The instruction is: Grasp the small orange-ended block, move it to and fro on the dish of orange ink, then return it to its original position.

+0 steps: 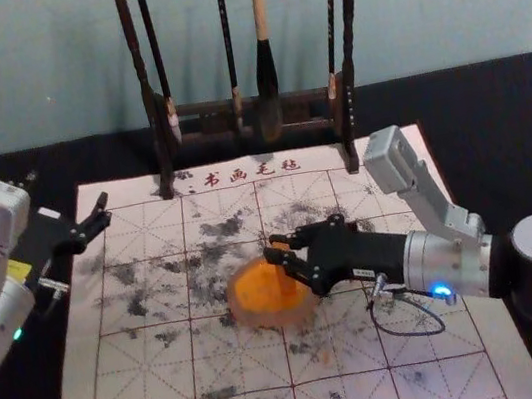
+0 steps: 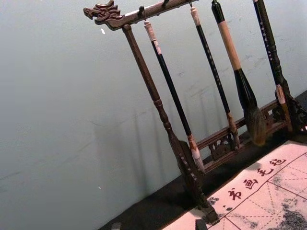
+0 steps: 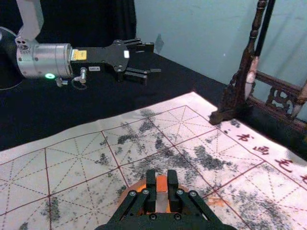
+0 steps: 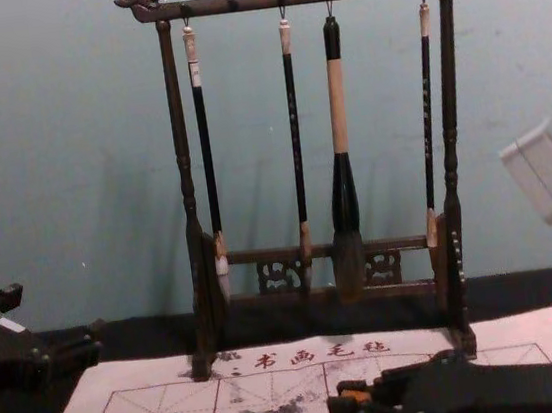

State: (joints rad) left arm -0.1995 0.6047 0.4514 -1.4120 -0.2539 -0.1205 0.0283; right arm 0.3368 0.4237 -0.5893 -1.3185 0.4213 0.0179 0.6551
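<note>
Orange-ended, holds the small block (image 3: 161, 185) in the right hand (image 1: 275, 249), with fingers closed against its sides, at the dish of orange ink (image 1: 246, 313) on the white mat (image 1: 143, 381); cannot tell whether touching the ink. Near the far left corner, has the left hand (image 1: 104, 210) spread open, empty. Beyond, shows brushes (image 4: 338, 108) hanging from a dark rack (image 4: 185, 177) before a pale wall (image 4: 47, 144).

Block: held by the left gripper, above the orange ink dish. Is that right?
Wrong gripper: the right wrist view shows the block between the right gripper's fingers, above the orange ink dish, while the left gripper stands open and empty.
</note>
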